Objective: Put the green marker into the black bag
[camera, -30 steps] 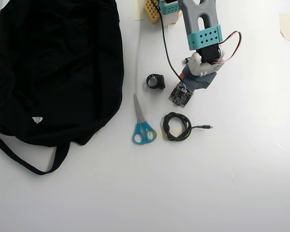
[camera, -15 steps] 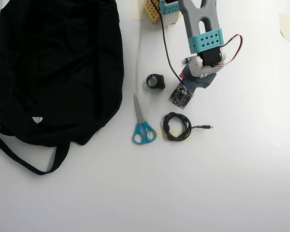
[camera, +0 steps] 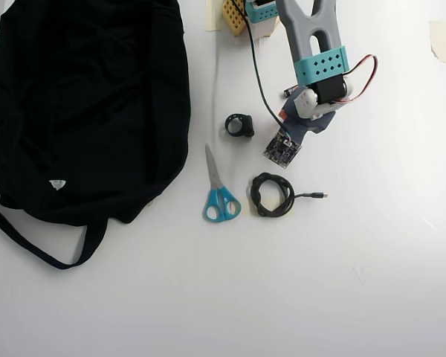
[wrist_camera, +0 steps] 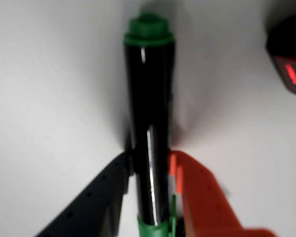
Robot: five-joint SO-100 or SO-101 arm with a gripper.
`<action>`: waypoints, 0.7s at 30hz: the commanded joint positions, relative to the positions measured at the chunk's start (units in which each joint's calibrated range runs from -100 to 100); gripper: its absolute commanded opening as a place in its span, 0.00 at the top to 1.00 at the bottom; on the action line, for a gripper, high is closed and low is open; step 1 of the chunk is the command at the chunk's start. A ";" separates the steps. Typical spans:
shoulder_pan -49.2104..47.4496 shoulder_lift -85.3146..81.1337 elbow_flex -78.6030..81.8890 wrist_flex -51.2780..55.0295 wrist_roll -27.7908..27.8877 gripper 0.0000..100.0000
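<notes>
In the wrist view the green marker [wrist_camera: 149,128] runs straight up the picture, its long axis in line with the gripper [wrist_camera: 150,170]. The small green end sits at the far tip and a band of green shows at the bottom edge, down between the jaws. The black jaw presses the barrel from the left and the orange jaw from the right, so the jaws are pinching the marker across its width, low on the barrel, with most of its length sticking out ahead of them. A dark object with a red glow sits at the top right of that view; what it is cannot be told.

In the overhead view the marker is hidden under the arm's wrist [camera: 317,89], which stands at the far middle-right of the white tabletop [camera: 372,260]. The black bag [camera: 82,104] lies well apart to the left, filling the far-left part of the scene. Between wrist and bag lie a small black ring-shaped object [camera: 239,125] and blue-handled scissors [camera: 218,190], with a coiled black cable [camera: 272,195] nearer. Judged from this, the coming carry must run leftward across those items to reach the bag.
</notes>
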 commanded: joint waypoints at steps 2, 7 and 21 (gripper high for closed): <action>-0.32 -0.80 -3.69 2.07 0.15 0.98; -0.02 -0.80 -4.86 2.07 0.15 0.98; 0.06 -1.87 -7.11 2.16 0.89 0.98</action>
